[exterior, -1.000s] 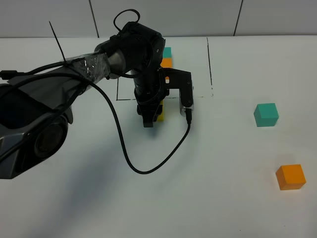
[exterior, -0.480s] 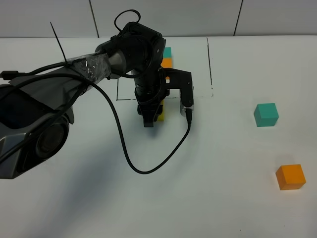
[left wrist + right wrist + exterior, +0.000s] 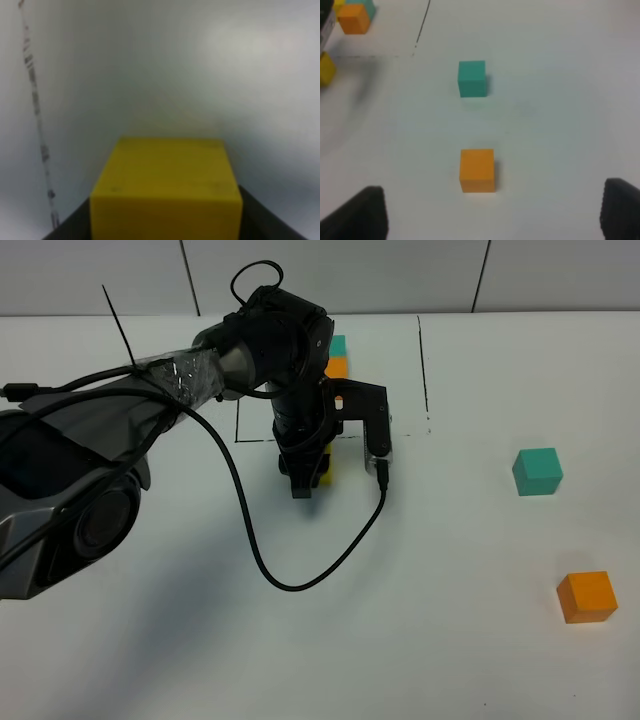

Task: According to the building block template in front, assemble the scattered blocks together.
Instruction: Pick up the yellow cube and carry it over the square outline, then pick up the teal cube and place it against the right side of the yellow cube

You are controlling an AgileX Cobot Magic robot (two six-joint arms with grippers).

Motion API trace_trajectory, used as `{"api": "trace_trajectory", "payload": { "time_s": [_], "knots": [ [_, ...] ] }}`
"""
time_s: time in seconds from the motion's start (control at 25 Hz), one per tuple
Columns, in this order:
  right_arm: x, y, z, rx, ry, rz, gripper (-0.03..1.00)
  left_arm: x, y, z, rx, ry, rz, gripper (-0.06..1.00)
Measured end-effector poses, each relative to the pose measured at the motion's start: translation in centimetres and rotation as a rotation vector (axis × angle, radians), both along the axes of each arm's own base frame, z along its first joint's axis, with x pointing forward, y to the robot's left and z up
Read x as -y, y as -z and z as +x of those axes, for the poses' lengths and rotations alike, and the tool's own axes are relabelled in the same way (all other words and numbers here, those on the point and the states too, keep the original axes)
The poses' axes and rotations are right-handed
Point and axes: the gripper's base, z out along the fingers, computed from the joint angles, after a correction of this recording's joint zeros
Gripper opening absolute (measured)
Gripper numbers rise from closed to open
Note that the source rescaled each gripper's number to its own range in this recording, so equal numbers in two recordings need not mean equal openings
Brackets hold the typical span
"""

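Note:
My left gripper [image 3: 305, 480] reaches to the table's middle and is shut by the yellow cube [image 3: 324, 468], just in front of the black-lined rectangle [image 3: 410, 432]. In the left wrist view the yellow cube [image 3: 167, 187] sits in front of the dark fingers [image 3: 70, 227]. The template's teal [image 3: 339, 344] and orange [image 3: 337, 367] cubes show behind the arm; its yellow cube is hidden there. The loose teal cube [image 3: 537, 471] and orange cube [image 3: 586, 596] lie apart at the right. My right gripper [image 3: 492, 215] is open, hanging short of the orange cube [image 3: 477, 170] and teal cube [image 3: 472, 78].
The left arm's black cable [image 3: 262, 560] loops over the table in front of the gripper. A black frame line [image 3: 35, 100] runs beside the yellow cube. The template [image 3: 354, 20] and the yellow cube [image 3: 325, 70] show at the right wrist view's edge.
Almost nothing: the left gripper stays by the yellow cube in the same place. The teal and orange cubes have not moved.

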Motion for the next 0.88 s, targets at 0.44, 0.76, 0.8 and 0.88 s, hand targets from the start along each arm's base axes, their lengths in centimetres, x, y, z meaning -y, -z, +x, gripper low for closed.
{"api": "trace_trajectory", "payload": {
  "time_s": [0.44,0.76,0.8,0.88],
  "knots": [
    [0.0,0.0,0.0,0.000,0.000,0.000,0.72,-0.1,-3.9,-0.3,0.040,-0.019,-0.037,0.93],
    [0.0,0.0,0.0,0.000,0.000,0.000,0.72,-3.1,-10.5,0.1,0.129,-0.251,-0.129,0.93],
    [0.0,0.0,0.0,0.000,0.000,0.000,0.72,-4.0,-11.1,0.4,0.138,-0.289,-0.138,0.93],
    [0.0,0.0,0.0,0.000,0.000,0.000,0.72,-5.9,-12.1,0.7,0.153,-0.358,-0.152,0.93]
  ]
}}
